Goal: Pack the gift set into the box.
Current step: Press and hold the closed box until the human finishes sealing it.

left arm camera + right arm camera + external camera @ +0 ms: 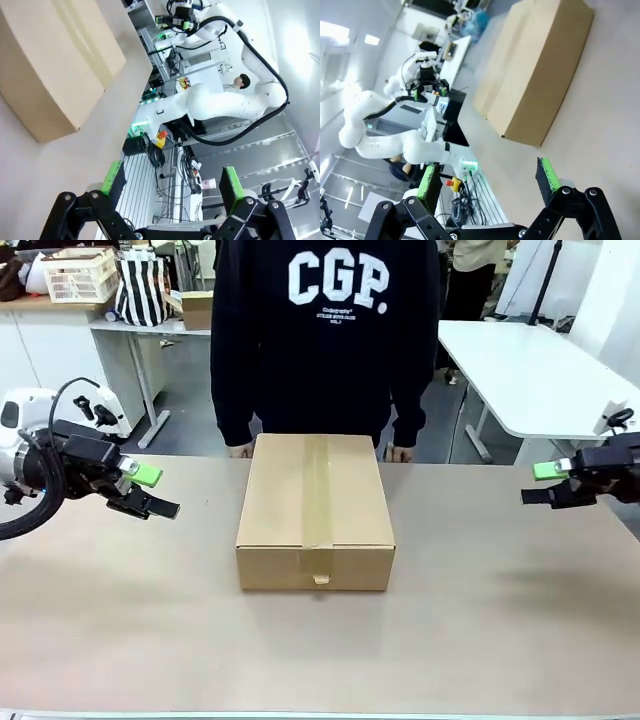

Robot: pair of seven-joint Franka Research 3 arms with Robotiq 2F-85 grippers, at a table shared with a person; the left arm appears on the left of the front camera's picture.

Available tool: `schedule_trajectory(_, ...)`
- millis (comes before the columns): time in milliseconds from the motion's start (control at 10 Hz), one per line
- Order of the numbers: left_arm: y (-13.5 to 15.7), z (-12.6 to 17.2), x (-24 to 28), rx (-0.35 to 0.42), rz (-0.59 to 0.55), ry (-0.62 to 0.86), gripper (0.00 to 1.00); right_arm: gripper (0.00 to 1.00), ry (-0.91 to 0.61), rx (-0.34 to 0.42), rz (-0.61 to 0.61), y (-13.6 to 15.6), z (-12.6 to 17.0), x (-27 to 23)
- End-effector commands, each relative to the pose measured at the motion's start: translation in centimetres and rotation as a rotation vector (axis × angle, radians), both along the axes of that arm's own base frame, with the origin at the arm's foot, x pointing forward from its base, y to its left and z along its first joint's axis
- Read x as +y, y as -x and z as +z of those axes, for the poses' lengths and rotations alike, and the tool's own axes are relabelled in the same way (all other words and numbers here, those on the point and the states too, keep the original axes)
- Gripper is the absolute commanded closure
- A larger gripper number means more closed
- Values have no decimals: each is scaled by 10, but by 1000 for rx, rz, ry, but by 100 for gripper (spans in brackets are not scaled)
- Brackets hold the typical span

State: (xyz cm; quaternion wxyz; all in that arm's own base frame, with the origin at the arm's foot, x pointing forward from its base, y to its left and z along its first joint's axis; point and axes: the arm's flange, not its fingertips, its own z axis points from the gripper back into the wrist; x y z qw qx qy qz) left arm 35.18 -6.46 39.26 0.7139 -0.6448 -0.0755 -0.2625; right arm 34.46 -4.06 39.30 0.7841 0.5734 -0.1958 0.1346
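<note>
The box (315,505) is a plain brown carton lying flat in the middle of the table, flaps closed, with brown tape along its centre seam. The gift set is out of view. My left gripper (160,492) hovers open to the left of the box, well apart from it, with nothing between its fingers. My right gripper (535,484) hovers open at the far right, also holding nothing. In the left wrist view the box (50,65) lies beyond the open left gripper (172,177). The right wrist view has the box (535,75) ahead of the open right gripper (489,177).
A person in a dark sweatshirt stands right behind the box, with a hand (398,453) at the table's far edge. The tan table (500,620) has free room left, right and in front of the box. A white table (530,370) stands at the back right.
</note>
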Motion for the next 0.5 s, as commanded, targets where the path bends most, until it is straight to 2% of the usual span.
schedule_trajectory(0, -14, 25, -11, -17, -33, -35, 0, 0, 25, -23, -39, -1, 27, 9)
schedule_trajectory(400, -14, 25, -11, -17, -33, -35, 0, 0, 25, -23, -39, -1, 27, 9)
